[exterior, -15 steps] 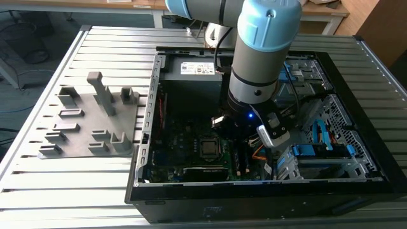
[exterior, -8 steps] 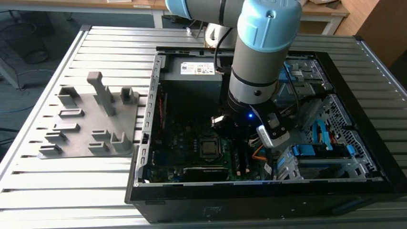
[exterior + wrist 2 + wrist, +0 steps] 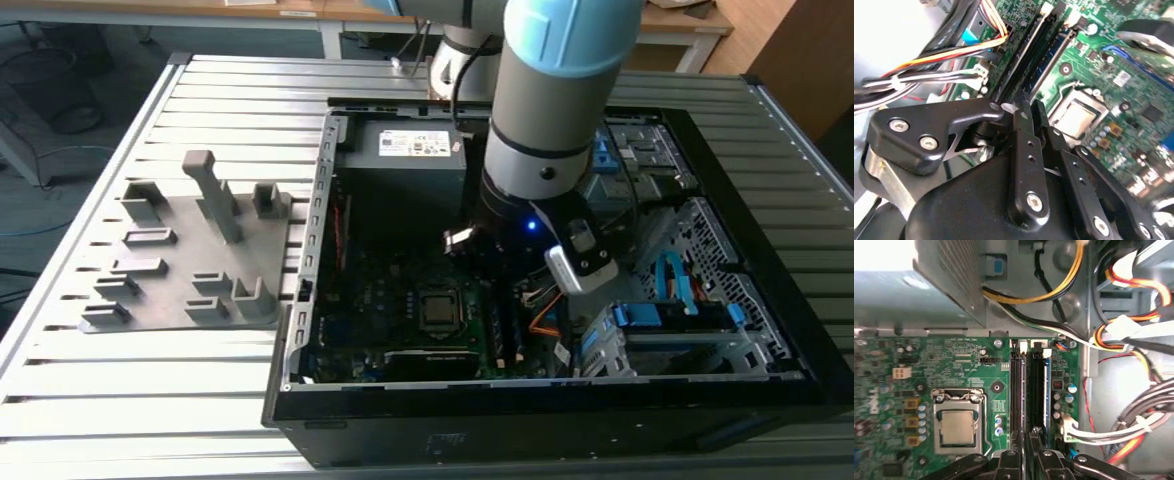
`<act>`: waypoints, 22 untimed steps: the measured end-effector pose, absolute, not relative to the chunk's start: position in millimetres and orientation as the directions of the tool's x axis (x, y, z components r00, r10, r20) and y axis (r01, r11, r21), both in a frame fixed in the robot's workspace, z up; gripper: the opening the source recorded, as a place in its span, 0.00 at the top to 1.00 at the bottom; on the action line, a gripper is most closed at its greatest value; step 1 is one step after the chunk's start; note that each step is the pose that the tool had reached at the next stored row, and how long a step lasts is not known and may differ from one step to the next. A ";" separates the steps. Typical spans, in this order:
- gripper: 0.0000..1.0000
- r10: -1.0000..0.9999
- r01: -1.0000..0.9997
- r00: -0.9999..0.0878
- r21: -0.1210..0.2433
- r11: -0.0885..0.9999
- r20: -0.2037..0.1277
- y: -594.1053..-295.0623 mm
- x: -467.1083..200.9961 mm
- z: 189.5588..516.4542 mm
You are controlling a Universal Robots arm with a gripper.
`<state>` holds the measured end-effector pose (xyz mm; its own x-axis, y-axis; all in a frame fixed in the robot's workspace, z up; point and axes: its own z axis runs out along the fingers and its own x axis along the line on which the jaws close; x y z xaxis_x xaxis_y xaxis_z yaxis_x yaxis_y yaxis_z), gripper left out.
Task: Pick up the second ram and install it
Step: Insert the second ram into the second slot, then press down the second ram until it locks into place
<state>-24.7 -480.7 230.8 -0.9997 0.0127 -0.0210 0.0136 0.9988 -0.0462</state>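
- In the exterior view the arm (image 3: 541, 120) reaches down into the open computer case (image 3: 747, 380), which lies on the slatted desk (image 3: 240, 90).
- The end effector (image 3: 1026, 107) hangs just above the memory slots (image 3: 1029, 390) on the green motherboard (image 3: 954, 360); its black fingers (image 3: 1021, 145) are pressed close together, with only a thin gap between them.
- I cannot tell whether anything is pinched between those fingers.
- The second ram (image 3: 1046, 390), with its blue strip, appears seated upright in a slot at about 3 o'clock from the processor (image 3: 956, 425) in the first wrist view; a dark module (image 3: 1018, 390) stands in a slot beside it.
- Bundled coloured cables (image 3: 1124, 340) run just beside the slots.
- A grey fixture (image 3: 194, 250) with upright posts sits on the desk at 9 o'clock from the case, well apart from the arm.
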 end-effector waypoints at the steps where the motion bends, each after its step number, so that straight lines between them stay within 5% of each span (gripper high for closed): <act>1: 0.79 0.013 0.014 -1.000 -0.046 0.999 -0.021 -479.3 -24.7 234.2; 5: 0.90 0.013 0.014 -1.000 -0.046 0.999 -0.021 -473.3 -24.7 243.5; 22: 0.90 0.013 0.014 -1.000 -0.043 0.999 -0.021 -471.7 -24.6 244.2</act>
<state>-24.6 -471.7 244.2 -0.9997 0.0127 -0.0211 0.0136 0.9990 -0.0434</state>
